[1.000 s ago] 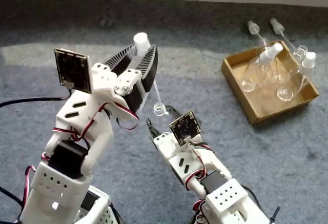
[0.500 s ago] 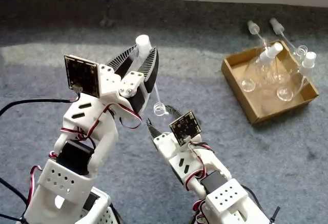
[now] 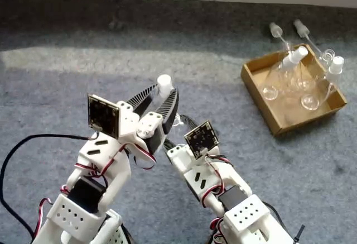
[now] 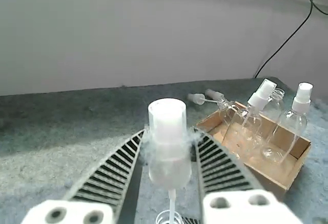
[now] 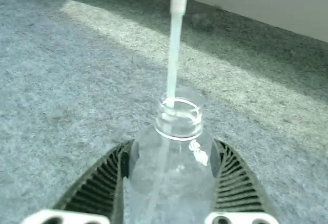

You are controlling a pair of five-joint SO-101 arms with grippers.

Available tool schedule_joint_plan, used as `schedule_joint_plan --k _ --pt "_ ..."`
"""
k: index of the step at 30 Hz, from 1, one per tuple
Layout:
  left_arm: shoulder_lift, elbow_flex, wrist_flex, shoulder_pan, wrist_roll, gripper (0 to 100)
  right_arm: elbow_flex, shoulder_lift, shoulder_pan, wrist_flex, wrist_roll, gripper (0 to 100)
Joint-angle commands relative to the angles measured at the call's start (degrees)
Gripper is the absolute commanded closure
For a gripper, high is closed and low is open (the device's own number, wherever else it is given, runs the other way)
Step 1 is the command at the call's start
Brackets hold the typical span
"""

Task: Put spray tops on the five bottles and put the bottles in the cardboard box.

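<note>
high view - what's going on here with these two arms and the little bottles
The left arm holds a spray top in its jaws, above a clear bottle gripped by the right arm. The top's thin tube reaches into the bottle's open neck, but the top is not yet seated. Off to the side, the cardboard box holds several bottles, two with spray tops on, and two loose spray tops lie on the carpet beyond it.
</note>
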Motion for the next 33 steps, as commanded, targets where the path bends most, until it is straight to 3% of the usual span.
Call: schedule_joint_plan --k 1,9,27,33 --pt "-3.65 3.47 -1.41 1.19 -0.53 99 0.22 -1.10 -0.13 -1.45 -0.26 90.3" --pt "-4.09 9.27 -5.36 1.89 -0.35 99 0.22 -1.10 0.66 -1.45 -0.18 90.3" --pt "-4.09 16.57 -5.54 2.15 -0.44 99 0.22 -1.10 1.80 -1.45 -0.09 90.3" --pt "-4.18 16.48 -5.63 5.49 -0.88 99 0.22 -1.10 1.80 -1.45 -0.09 90.3"
